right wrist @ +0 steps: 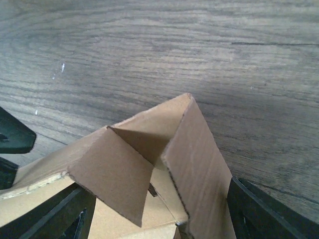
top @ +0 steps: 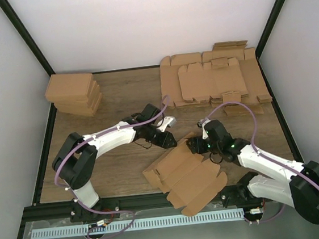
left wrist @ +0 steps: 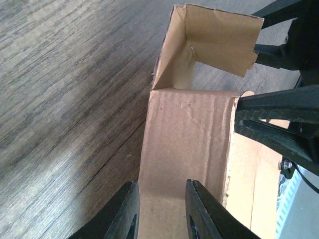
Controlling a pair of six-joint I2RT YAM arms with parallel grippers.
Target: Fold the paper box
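Observation:
The paper box [top: 185, 176] is a light-brown creased cardboard piece lying near the front edge, with its far end folded up into walls. My left gripper [top: 169, 138] is partway along the box's far left side. In the left wrist view it [left wrist: 160, 185] is open, its fingers straddling a raised cardboard panel [left wrist: 187, 134]. My right gripper [top: 194, 145] is at the far right corner. In the right wrist view it [right wrist: 157, 199] is wide open around an upright folded corner of the box [right wrist: 192, 149], with a side flap bent inward. The right gripper's fingers [left wrist: 279, 112] are closing around the corner.
A stack of same-brown shallow folded boxes [top: 74, 94] stands at the back left. Many overlapping flat cardboard sheets [top: 215, 82] lie at the back right. The wooden table [top: 117, 95] is walled by black frame rails [top: 44, 160]. The box overhangs the front edge.

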